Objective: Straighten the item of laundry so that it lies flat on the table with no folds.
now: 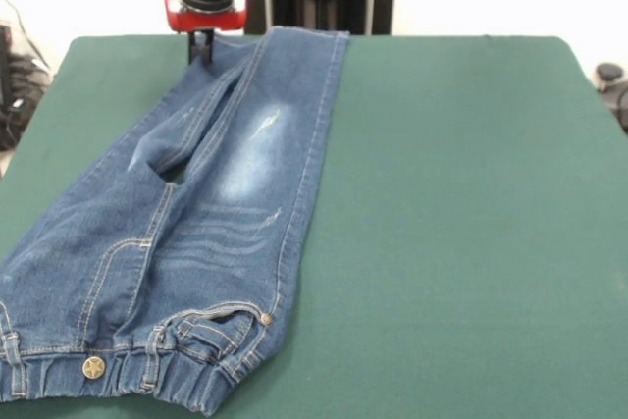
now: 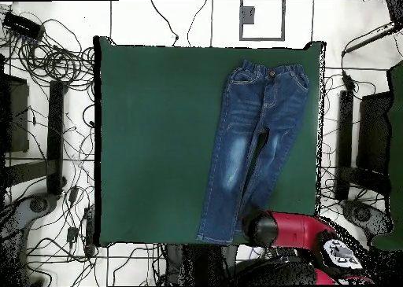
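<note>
Jaws (image 1: 201, 49) — a dark tip below a red collar at the top of the front view, just at the far hem of the jeans; spread or pressed together cannot be told, the tip being small and partly lost against the denim. Contact with the cloth also uncertain.

Arm (image 2: 287, 229) — red and black, seen in the overhead view at lower right, over the leg ends.

Jeans (image 1: 196, 223) — blue denim, faded pale patch on the thigh, tan stitching, gathered waistband with a metal button (image 1: 93, 367). Stretched lengthwise: waistband at lower left of the front view, legs running to upper centre. In the overhead view the waistband lies at upper right, legs running down to the lower edge, one leg partly overlapping the other.

Tabletop (image 1: 461, 193) — dark green cover; the jeans occupy its left portion in the front view.
</note>
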### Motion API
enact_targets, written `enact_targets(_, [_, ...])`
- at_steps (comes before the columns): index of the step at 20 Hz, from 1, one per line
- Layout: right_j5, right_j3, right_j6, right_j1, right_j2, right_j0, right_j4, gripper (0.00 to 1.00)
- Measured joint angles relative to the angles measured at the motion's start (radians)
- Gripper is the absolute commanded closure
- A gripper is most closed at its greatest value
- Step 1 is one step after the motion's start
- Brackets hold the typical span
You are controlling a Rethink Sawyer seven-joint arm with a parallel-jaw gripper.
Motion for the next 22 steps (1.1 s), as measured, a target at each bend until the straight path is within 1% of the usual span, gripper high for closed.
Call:
enact_targets(6, [0.0,-0.008,0.0,0.0,-0.037,0.017,0.0,1.0])
enact_targets(22, [0.0,-0.028,0.0,0.002,-0.121,0.026,0.005,1.0])
